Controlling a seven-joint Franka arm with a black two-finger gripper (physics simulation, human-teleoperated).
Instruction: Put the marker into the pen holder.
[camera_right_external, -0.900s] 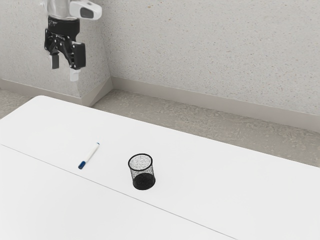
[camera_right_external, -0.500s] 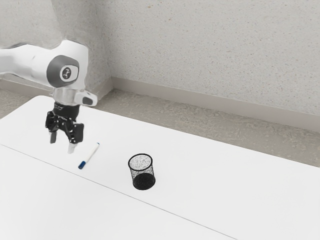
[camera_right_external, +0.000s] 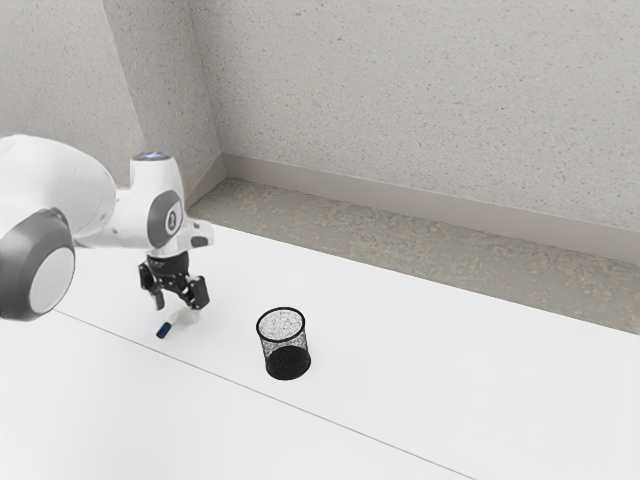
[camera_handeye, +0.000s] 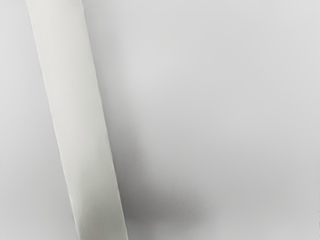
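Observation:
My gripper (camera_right_external: 176, 310) is low over the marker (camera_right_external: 165, 329) in the exterior view, its two fingers apart on either side of the white barrel. The blue-capped end sticks out toward the viewer; the far end is hidden behind the hand. Up close in the wrist view, the marker's white barrel (camera_handeye: 80, 120) runs as a wide slanted band over the table surface. Toward the exterior view's right of the gripper, the black mesh pen holder (camera_right_external: 286, 360) stands upright, with nothing seen inside.
The white table (camera_right_external: 420, 370) has a thin seam running across it, on the near side of the marker and pen holder. Its far edge lies beyond them, with floor and a speckled wall behind. The arm reaches in from the exterior view's left.
From high above the table's far corner, my gripper has come down and toward the exterior view's right, to the marker. The marker and pen holder have stayed where they were.

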